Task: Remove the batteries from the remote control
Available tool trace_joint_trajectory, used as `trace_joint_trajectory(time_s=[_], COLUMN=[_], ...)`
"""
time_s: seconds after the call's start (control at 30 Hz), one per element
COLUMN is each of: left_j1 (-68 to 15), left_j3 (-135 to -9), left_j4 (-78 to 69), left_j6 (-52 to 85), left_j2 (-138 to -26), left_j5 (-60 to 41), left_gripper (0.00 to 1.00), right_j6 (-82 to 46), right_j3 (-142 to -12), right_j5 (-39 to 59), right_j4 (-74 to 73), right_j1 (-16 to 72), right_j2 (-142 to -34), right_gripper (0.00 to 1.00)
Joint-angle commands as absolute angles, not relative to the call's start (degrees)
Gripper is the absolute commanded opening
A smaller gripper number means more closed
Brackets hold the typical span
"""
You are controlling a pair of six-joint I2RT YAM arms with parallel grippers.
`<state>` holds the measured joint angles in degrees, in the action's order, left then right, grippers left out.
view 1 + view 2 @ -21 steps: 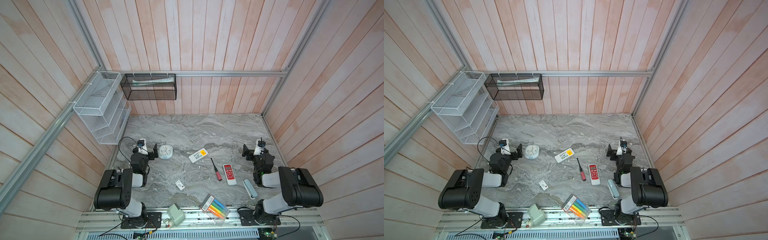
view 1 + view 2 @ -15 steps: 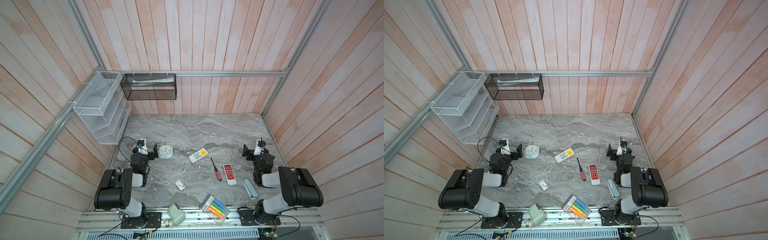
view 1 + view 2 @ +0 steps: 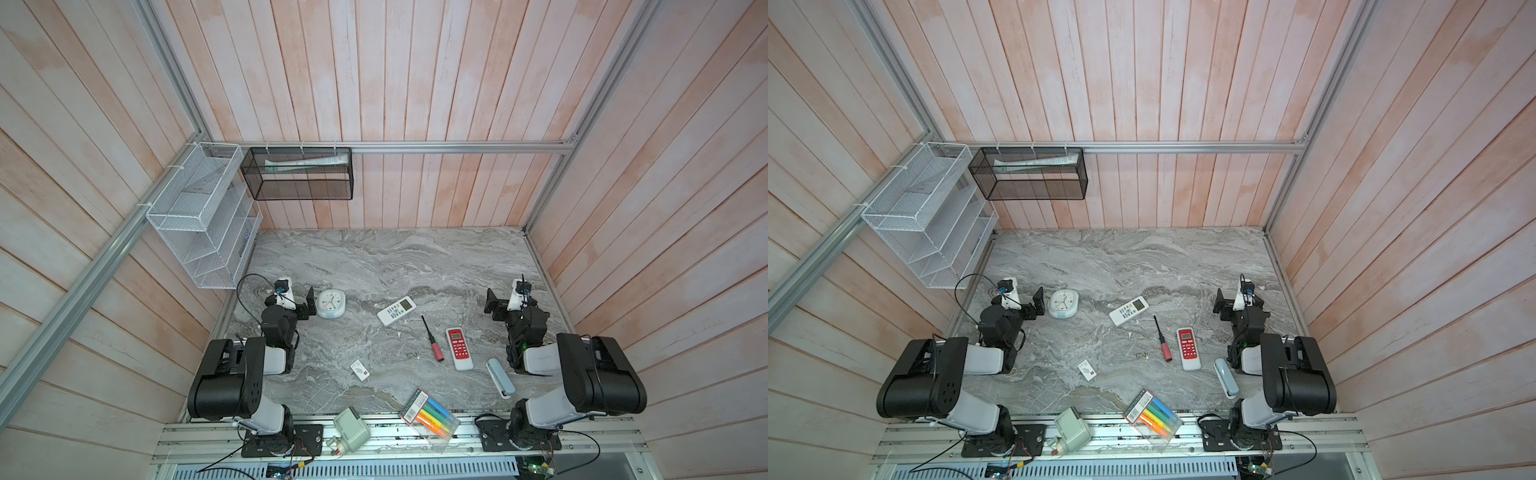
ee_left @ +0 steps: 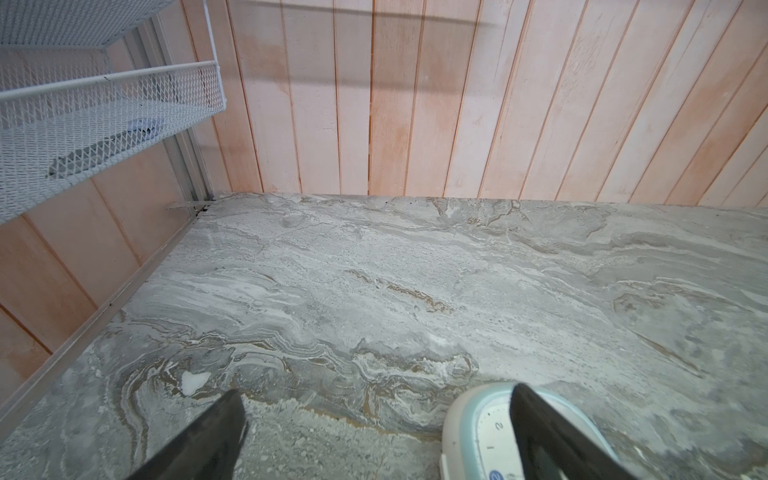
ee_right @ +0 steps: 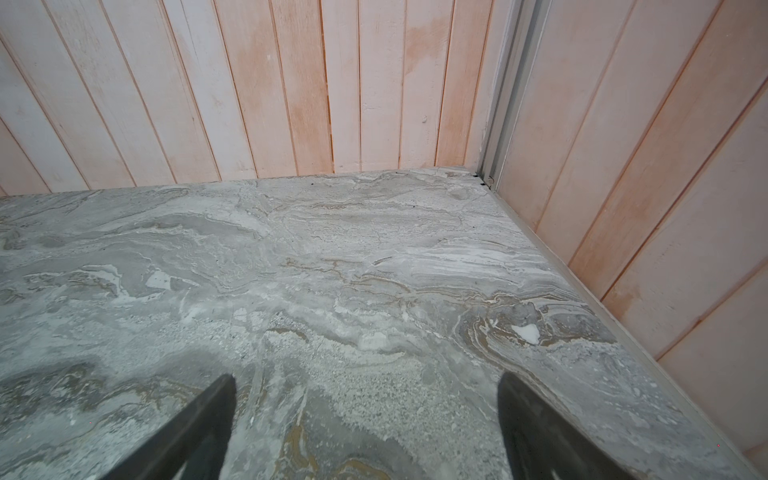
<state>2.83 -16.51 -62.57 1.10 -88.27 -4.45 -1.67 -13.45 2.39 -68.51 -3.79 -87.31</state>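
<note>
Both top views look down on a grey marbled stone tabletop (image 3: 374, 266) walled in pale pink wooden planks. At the left edge of the tabletop the left gripper (image 3: 306, 306) rests with its jaws spread wide and nothing between them. At the right edge the right gripper (image 3: 492, 305) is the same, wide apart and empty. Both arms are folded back, probably to leave the middle free before work begins.

Near the centre lies a white rectangular plastic remote control with a dark grey screen. Lower right of it is a white plastic remote control with a red face (image 3: 459, 348). Which one the task means cannot be told. A screwdriver with a black shaft and red handle (image 3: 432, 345) lies between them. Both remotes lie buttons up, so no batteries show; they are probably inside, behind covers on the undersides.

The left wrist view alone shows the left gripper (image 4: 376, 395) with one finger in front of a rounded pale blue plastic clock (image 4: 478, 419). The right wrist view shows the right gripper (image 5: 365, 379) over bare stone. Neither wrist view shows the remotes.
</note>
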Motion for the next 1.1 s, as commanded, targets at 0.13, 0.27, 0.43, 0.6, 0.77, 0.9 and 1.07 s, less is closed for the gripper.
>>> trace_joint_trajectory(time_s=[0.13,0.27,0.43,0.6,0.77,0.9,1.07], left_j1=[2.55,2.55,2.55,2.46,1.93,-0.05,-8.35], left_j3=[-17.01,-17.05,-16.93,-17.06,-28.41,-36.27,-37.52], left_j4=[-62.4,-62.33,-62.52,-61.9,-34.68,-18.18,-14.2], left_j6=[1.19,1.23,1.16,1.57,3.97,9.89,9.41], left_j2=[-88.16,-88.28,-88.16,-87.08,-81.5,-80.97,-78.77], left_j5=[-4.22,-4.22,-4.2,-2.64,0.04,4.02,8.22], left_gripper=[1.0,1.0,1.0,1.0,1.0,1.0,1.0], right_j6=[-1.76,-1.76,-1.67,-1.93,-3.73,-6.83,-11.58], right_j3=[-14.41,-14.41,-14.37,-13.43,-18.12,-21.63,-27.39], right_j5=[1.58,1.56,1.65,1.86,1.22,1.42,3.62], right_j4=[-68.0,-67.96,-68.03,-66.74,-51.32,-42.03,-28.85], right_j1=[-3.54,-3.51,-3.47,-3.47,-3.35,-2.77,-0.67], right_j2=[-86.92,-86.9,-86.92,-82.91,-75.8,-72.44,-69.84], right_gripper=[0.98,0.98,0.98,0.98,0.98,0.98,0.98])
